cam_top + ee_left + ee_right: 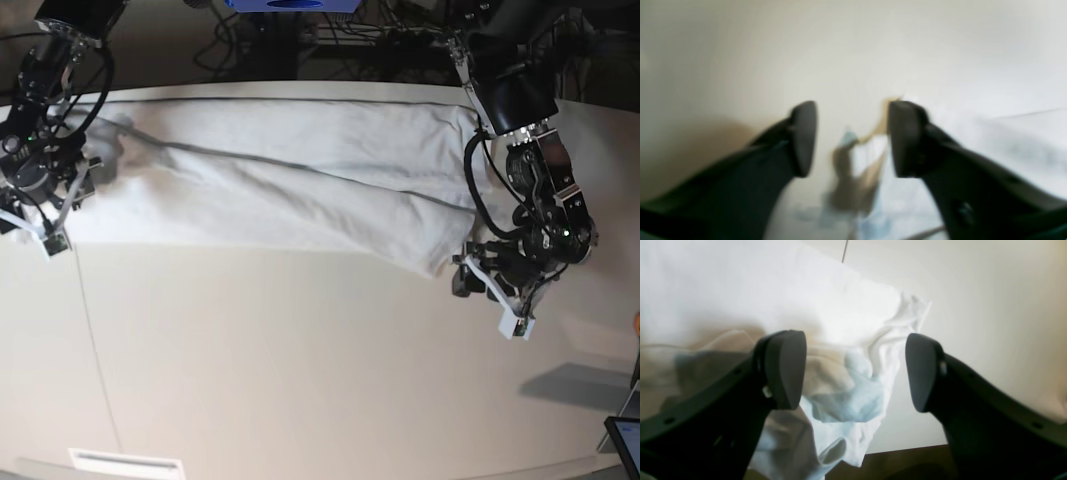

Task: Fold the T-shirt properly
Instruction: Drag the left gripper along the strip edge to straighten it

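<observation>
The T-shirt (pixel 300 180) is soft white cloth, matt and creased, bunching into rumpled folds (pixel 846 386) near the right gripper (pixel 853 370). The tabletop (pixel 300 370) looks smooth, off-white and faintly satiny. Both grippers' fingers (pixel 786 370) seem matt black plastic, their pads smooth; the left gripper (pixel 853 138) is blurred.

Counter (pixel 300 370): smooth off-white surface, with one thin seam line running down its near left part. The white T-shirt (pixel 300 180) lies directly on it, spread as a long wrinkled band along the far edge, one end bunched at the left, the other reaching toward the right side.
</observation>
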Available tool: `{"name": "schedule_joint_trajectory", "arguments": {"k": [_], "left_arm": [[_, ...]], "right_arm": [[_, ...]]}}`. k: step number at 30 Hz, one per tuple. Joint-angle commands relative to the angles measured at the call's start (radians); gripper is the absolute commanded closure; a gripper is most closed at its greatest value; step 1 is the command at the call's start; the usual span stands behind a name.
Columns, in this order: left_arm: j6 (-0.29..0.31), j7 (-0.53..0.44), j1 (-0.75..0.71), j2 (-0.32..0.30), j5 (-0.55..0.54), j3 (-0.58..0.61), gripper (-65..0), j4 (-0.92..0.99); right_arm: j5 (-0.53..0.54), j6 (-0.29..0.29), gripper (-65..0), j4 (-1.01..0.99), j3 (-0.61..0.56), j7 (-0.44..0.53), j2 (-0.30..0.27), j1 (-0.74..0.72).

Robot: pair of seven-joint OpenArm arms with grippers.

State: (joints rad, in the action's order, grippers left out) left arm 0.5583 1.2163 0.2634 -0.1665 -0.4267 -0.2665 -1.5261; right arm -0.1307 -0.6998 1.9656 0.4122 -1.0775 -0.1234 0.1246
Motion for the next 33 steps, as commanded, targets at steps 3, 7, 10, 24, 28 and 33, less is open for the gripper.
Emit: {"name": "schedule_joint_trajectory", "arguments": {"k": [3,7,10,24,28,33], "left_arm": [[0.006,-0.017,0.058,-0.006,-0.053,0.002,-38.1,0.078],[0.006,-0.017,0.095,-0.005,-0.117,0.003,-38.1,0.195],[0.006,-0.017,0.098,-0.005,-0.13,0.005,-38.1,0.258],[0.006,-0.017,0.092,-0.003,-0.125,0.049,-37.8,0.293],[0.006,-0.023,0.098,0.0,-0.13,0.12,-37.8,0.338],[0.006,-0.023,0.099,0.018,-0.13,0.117,-36.1,0.338]], "right_arm": [[0.001,0.002,-44.1,0.016,0.007,0.013,-0.012,-0.01],[0.001,0.002,-44.1,0.016,0.011,0.013,-0.012,-0.009],[0.001,0.002,-44.1,0.016,0.011,0.013,-0.012,-0.009],[0.001,0.002,-44.1,0.016,0.004,0.012,-0.011,-0.009],[0.001,0.002,-44.1,0.016,0.004,0.01,-0.011,-0.009],[0.001,0.002,-44.1,0.016,0.007,0.007,-0.011,-0.009]]}}
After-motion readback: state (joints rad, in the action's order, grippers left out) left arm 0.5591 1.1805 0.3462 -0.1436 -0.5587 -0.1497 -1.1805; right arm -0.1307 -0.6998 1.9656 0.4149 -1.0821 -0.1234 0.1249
